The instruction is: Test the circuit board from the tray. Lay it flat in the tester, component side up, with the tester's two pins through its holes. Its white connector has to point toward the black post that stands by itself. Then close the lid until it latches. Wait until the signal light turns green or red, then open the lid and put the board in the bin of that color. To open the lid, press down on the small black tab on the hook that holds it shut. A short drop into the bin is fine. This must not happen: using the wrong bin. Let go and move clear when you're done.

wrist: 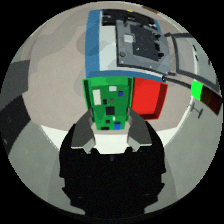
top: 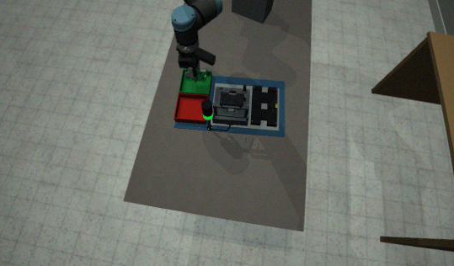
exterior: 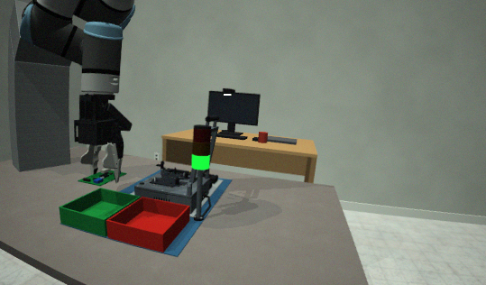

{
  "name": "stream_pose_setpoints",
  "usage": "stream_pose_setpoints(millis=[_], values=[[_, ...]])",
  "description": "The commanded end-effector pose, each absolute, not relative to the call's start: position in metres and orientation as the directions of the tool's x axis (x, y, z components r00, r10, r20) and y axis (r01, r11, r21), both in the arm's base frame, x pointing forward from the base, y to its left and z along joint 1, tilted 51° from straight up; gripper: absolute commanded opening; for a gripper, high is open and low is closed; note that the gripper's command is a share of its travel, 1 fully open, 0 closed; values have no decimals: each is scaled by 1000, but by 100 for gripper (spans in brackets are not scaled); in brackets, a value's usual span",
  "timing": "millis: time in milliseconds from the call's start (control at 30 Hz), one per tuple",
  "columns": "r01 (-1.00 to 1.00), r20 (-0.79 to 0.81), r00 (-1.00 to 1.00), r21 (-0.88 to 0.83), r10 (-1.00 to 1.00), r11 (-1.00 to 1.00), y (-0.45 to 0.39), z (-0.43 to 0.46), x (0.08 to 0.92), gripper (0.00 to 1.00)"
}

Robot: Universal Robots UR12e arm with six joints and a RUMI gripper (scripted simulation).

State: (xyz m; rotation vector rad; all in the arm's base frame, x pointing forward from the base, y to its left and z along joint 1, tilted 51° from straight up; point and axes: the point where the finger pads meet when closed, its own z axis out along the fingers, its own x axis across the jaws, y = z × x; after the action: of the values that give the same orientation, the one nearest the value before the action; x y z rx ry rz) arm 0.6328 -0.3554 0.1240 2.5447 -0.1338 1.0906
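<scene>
The gripper [top: 195, 79] [exterior: 106, 175] [wrist: 109, 107] is closed on the circuit board [top: 201, 77] [exterior: 103, 178] [wrist: 111, 102], one finger at each side edge. The board hangs roughly level above the green bin [top: 182, 84] [exterior: 82, 221] [wrist: 86, 82], off to one side of the tester [top: 232, 111] [exterior: 163, 191] [wrist: 131, 57] and higher than it. Its component side faces up, showing a white connector [wrist: 96, 96] and small black and blue parts.

The red bin [top: 190, 110] [exterior: 139, 234] [wrist: 147, 97] is also on that side of the tester, right beside the green one. The black tray [top: 257, 98] [wrist: 112, 19] sits on the tester's opposite side.

The tester's lid [exterior: 213, 135] [wrist: 187, 55] stands open, raised from the tester body. Near the tester's corner by the red bin, the signal light [top: 207, 115] [exterior: 200, 161] [wrist: 196, 91] glows green; its upper sections are dark. A blue mat [top: 281, 130] [exterior: 172, 252] [wrist: 92, 45] extends under and around the tester.

Well apart from the tester, a wooden desk [top: 447, 76] [exterior: 238, 153] carries a monitor [exterior: 233, 108] and a red mug [exterior: 262, 137].
</scene>
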Motion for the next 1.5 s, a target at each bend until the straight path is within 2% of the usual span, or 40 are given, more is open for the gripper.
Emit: stream_pose_setpoints(millis=[0, 1467], values=[[-227, 716, 696, 295, 57, -928, -362, 123, 630, 39], [-227, 716, 696, 295, 57, -928, -369, 112, 641, 39]])
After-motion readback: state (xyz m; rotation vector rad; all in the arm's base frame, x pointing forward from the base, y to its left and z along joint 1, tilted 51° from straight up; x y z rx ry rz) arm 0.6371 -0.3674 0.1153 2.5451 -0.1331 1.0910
